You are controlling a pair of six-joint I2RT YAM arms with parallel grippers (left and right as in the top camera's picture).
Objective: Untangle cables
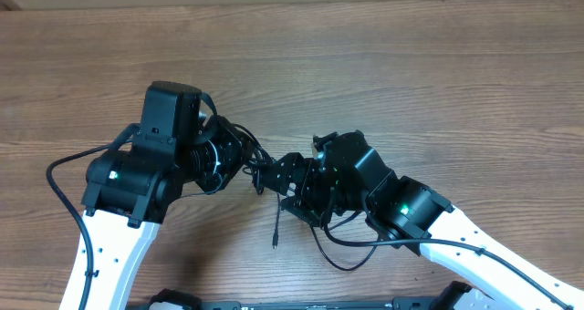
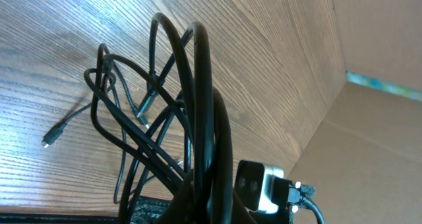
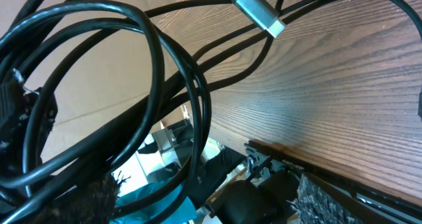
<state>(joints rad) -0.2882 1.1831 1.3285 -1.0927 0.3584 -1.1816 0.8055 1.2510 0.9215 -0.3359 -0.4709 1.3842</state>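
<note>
The cables are a knot of thin black cords held above the table between my two arms. My left gripper is shut on the bundle, and in the left wrist view the cords run up out of its jaws in loops. One loose end with a small plug hangs above the wood; its plug is at the left. My right gripper is just right of the knot. Its fuzzy pads stand wide apart, open, with cord loops passing between. A silvery plug hangs at the top.
The wooden table stretches behind both arms. A cardboard wall stands at the far side. The right arm's thicker black cable loops near the front edge. A dark rail marks the table's edge.
</note>
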